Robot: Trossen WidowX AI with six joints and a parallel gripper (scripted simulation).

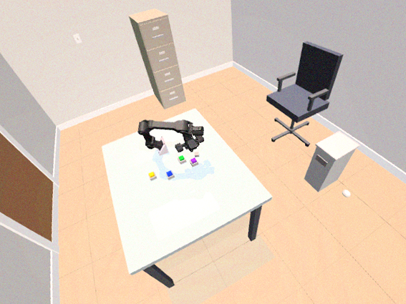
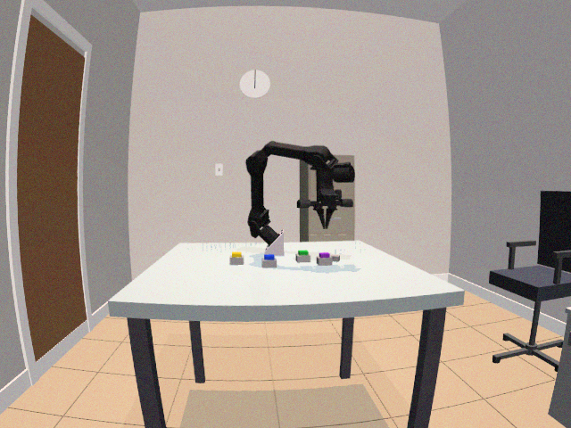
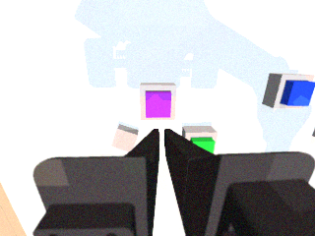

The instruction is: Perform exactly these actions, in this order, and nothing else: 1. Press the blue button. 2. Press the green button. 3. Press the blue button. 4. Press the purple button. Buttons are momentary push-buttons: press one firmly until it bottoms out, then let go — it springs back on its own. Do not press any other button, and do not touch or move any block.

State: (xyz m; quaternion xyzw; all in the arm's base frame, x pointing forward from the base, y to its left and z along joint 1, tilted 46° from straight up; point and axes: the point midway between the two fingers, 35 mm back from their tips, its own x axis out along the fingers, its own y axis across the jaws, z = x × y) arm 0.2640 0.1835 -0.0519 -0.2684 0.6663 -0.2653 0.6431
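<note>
"From the top, where are you?"

"My gripper hangs near the green button and the purple button. The blue button lies farther from me, with the yellow button farther still. All four sit on the white table."

"And from the exterior?"

"My fingers point down, their tips together, with nothing between them. They're above the tabletop and well apart from every button. Purple is below me, green is below and to the picture's left, and blue is farther left. A small pale block rests below me, just beside purple in this view."

"What does your wrist see?"

"My shut fingertips, holding nothing. Purple shows just above them in the picture, its whole cap visible. Green is close on the picture's right, partly hidden by my finger; the block is close on the left. Blue is farther off, up toward the right edge."

"Touching any of them?"

"No, I'm hovering, and none of the caps I can see looks pushed in."
</note>
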